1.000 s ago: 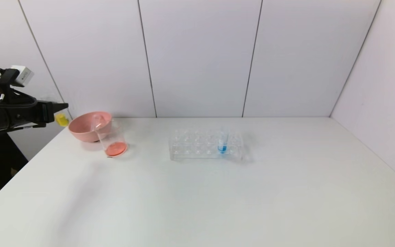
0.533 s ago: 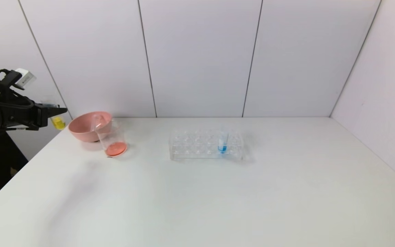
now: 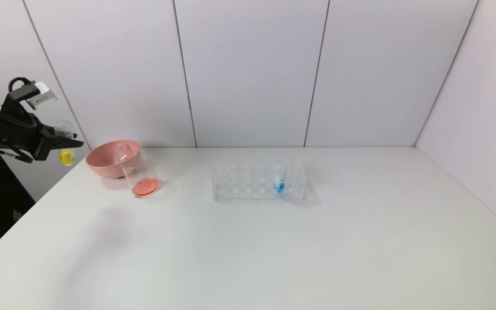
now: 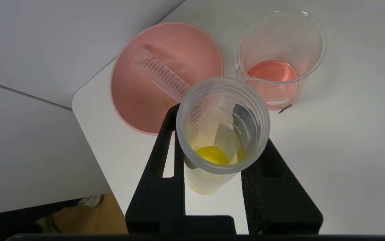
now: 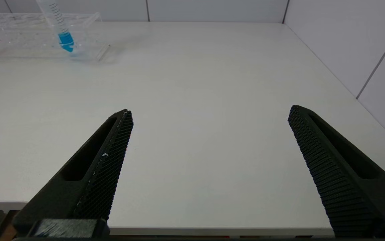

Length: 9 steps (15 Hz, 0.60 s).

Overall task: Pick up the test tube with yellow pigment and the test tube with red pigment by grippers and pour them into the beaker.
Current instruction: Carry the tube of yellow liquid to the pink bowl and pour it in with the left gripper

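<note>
My left gripper (image 3: pixel 64 141) is at the far left, off the table's left edge and left of the pink bowl. It is shut on the test tube with yellow pigment (image 3: pixel 66 148), held about upright with a little yellow liquid at its bottom. In the left wrist view the tube (image 4: pixel 222 134) sits between the black fingers (image 4: pixel 165 144). The beaker (image 3: pixel 141 174) stands by the bowl with red-orange liquid in it, and also shows in the left wrist view (image 4: pixel 281 50). No tube with red liquid shows. My right gripper (image 5: pixel 209 113) is open and empty over the table's front edge.
The pink bowl (image 3: pixel 101 165) stands just apart from the beaker and holds an empty clear graduated tube (image 4: pixel 162 78). A clear tube rack (image 3: pixel 248 185) stands mid-table with a blue-liquid tube (image 3: pixel 279 178) in it. A white wall panel stands close behind the left gripper.
My left gripper has tipped its fingers down and shifted slightly left. The yellow tube has gone from tilted and mostly hidden to about upright. The beaker, bowl and rack have not moved.
</note>
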### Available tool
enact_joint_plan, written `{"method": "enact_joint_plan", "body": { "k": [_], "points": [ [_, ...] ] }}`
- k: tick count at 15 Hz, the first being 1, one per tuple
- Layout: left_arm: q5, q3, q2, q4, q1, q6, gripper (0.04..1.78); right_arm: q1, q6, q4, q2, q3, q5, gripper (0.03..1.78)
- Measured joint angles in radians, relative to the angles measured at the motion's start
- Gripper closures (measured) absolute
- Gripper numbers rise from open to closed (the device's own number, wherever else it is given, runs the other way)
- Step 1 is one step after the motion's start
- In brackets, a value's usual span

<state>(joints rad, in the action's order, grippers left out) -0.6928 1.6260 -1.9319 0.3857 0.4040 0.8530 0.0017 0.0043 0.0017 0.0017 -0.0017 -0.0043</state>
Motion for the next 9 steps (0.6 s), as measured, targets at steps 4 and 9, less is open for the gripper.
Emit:
{"method": "enact_joint_plan", "body": {
  "k": [4, 9],
  "points": [
    [0.0, 0.164, -0.054, 0.206, -0.001, 0.176, 1.33, 0.0, 0.0, 0.0, 0.0, 0.0, 0.0, 0.11],
    [0.006, 0.324, -0.115, 0.373, -0.004, 0.308, 1.33, 0.0, 0.0, 0.0, 0.0, 0.0, 0.0, 0.11]
  ]
}}
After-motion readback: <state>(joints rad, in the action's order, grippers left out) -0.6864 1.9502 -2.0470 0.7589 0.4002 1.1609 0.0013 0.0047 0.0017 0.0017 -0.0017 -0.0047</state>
